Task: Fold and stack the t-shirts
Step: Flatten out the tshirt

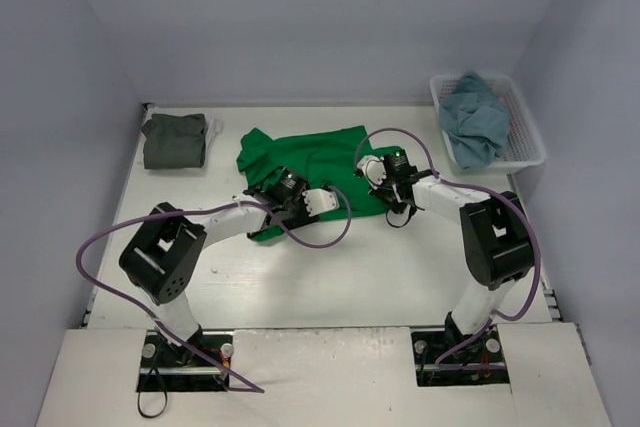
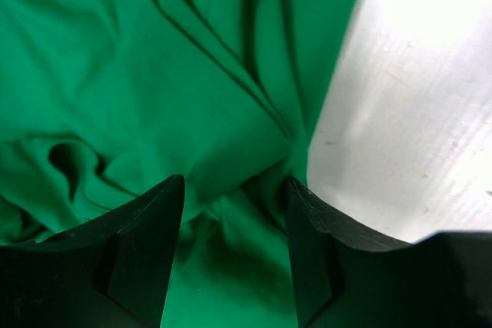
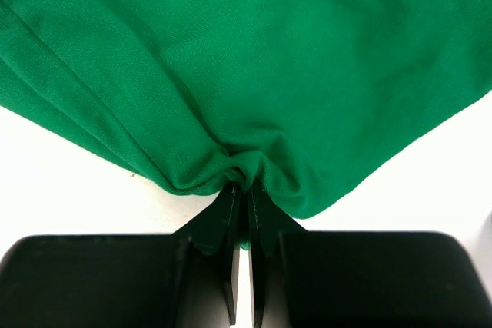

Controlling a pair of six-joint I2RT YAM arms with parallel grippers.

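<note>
The bright green t-shirt lies spread and rumpled in the middle of the table. My left gripper is over its near left part. In the left wrist view it is open, with wrinkled green cloth between and under the jaws. My right gripper is at the shirt's near right edge. In the right wrist view it is shut on a bunched pinch of the green hem. The dark olive-grey t-shirt lies folded at the back left. The dusty light blue t-shirt is crumpled in the basket. I see no white shirt clearly.
The white slatted basket stands at the back right against the wall. Grey walls close in the table at left, back and right. Purple cables loop from both arms over the near table.
</note>
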